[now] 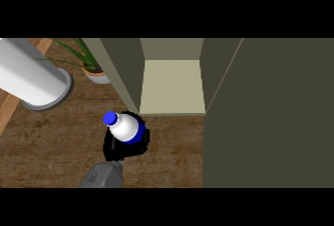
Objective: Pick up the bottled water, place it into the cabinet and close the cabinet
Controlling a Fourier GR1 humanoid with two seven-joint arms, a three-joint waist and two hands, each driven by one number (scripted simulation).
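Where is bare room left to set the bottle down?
The pale shelf floor inside the open olive cabinet is bare. Wooden counter left of the left robot hand gripping the blue-capped white bottle is free; the far-left corner is crowded.

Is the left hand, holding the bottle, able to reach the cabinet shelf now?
Probably yes. The left hand holds the bottle just before the open cabinet, and nothing lies between it and the shelf.
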